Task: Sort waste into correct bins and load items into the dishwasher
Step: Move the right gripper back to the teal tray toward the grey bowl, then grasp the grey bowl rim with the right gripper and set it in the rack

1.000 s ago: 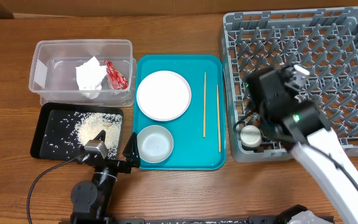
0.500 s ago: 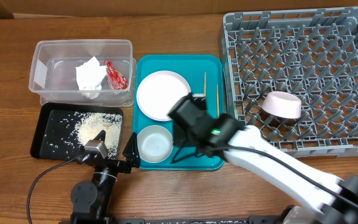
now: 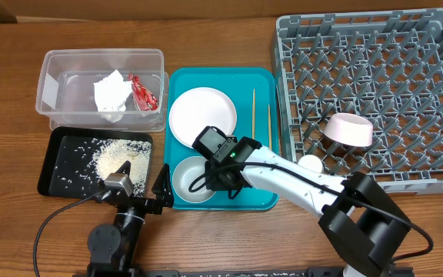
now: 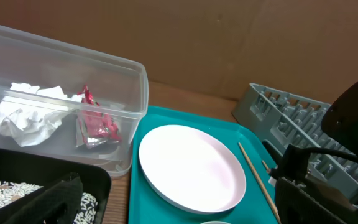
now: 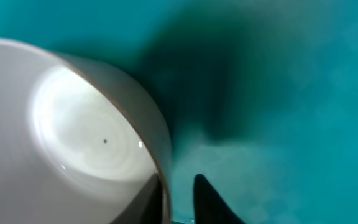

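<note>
Right gripper [image 5: 178, 194]: jaws drawn narrow, astride the rim of the grey bowl [image 3: 184, 181] on its 3 o'clock side, one finger inside and one outside; a sliver of tray shows between the outer finger and the bowl's wall, so whether the grip is made cannot be told.

Grey bowl: upright, mouth up, at the 7 o'clock corner of the teal tray [image 3: 264, 198]; plate [image 3: 198, 111] at its 12 o'clock.

Left gripper [image 3: 143, 188]: spread wide, empty, just beside the bowl at its 9 o'clock.

Governing relation: the rack [image 3: 406, 46] lies at 3 o'clock from the bowl, on the right arm's side; the chopsticks [image 3: 254, 127] lie between, long axis 12 to 6.

Judgement: the carry must clear the chopsticks; a thin rim hold may tilt the bowl; pink bowl [image 3: 350, 128] and cup [image 3: 310, 163] occupy the rack's near left part.
</note>
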